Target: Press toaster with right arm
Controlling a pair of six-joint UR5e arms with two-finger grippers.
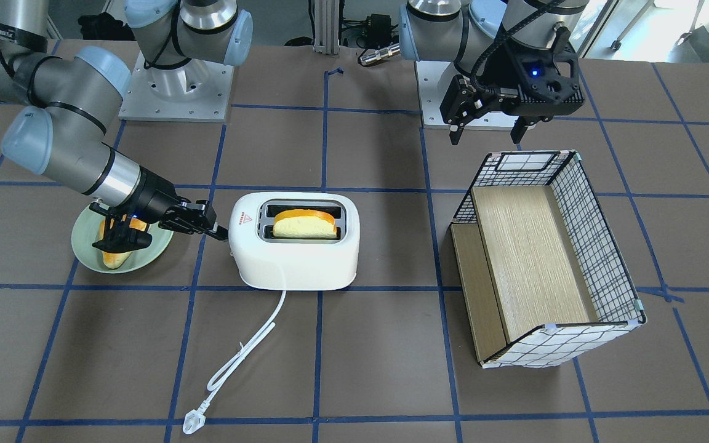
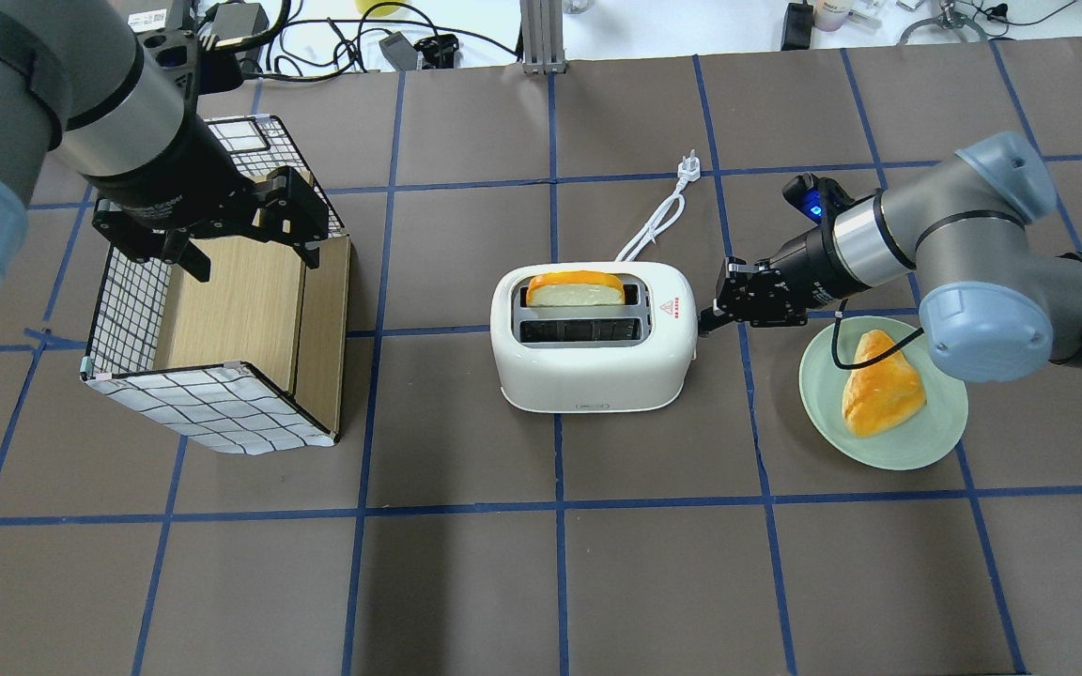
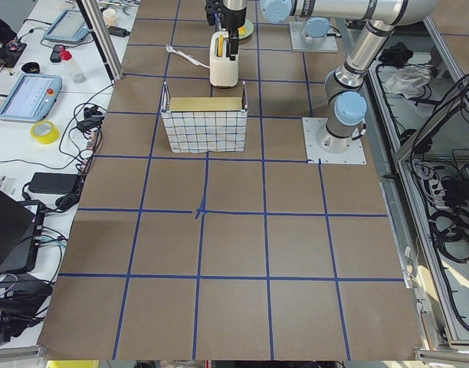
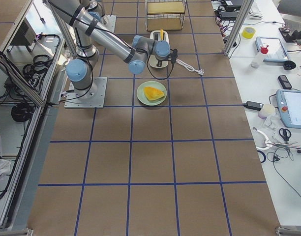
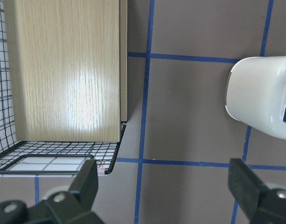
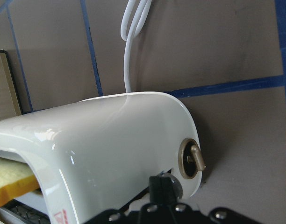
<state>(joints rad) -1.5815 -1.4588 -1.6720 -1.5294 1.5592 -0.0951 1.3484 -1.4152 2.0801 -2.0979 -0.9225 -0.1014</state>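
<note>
Two grippers, one appliance. Nearest the work is the right gripper (image 2: 704, 324), its fingers drawn together into one narrow tip and holding nothing. The tip sits at the end wall of the toaster (image 2: 597, 366), just beside a round brass-coloured dial (image 6: 191, 159). Whether the tip touches the wall cannot be told. The lever is mostly hidden behind the tip in the right wrist view, and appears to lie directly ahead of and below the fingers. The toaster stands upright at mid-table, long axis running across the table in line with the right arm's reach, with this control end facing that arm. One bread slice (image 2: 576, 288) stands in the slot on the operators' side. The press therefore looks like a short downward stroke along that end wall, with no sideways travel. A green plate (image 2: 879, 460) carrying a second slice sits under the right forearm. The white cord (image 2: 658, 221) trails off toward the table's operator side. Farthest is the left gripper (image 2: 245, 252), fingers spread wide and empty, hanging over a wire basket (image 2: 212, 413) well apart from the toaster.
</note>
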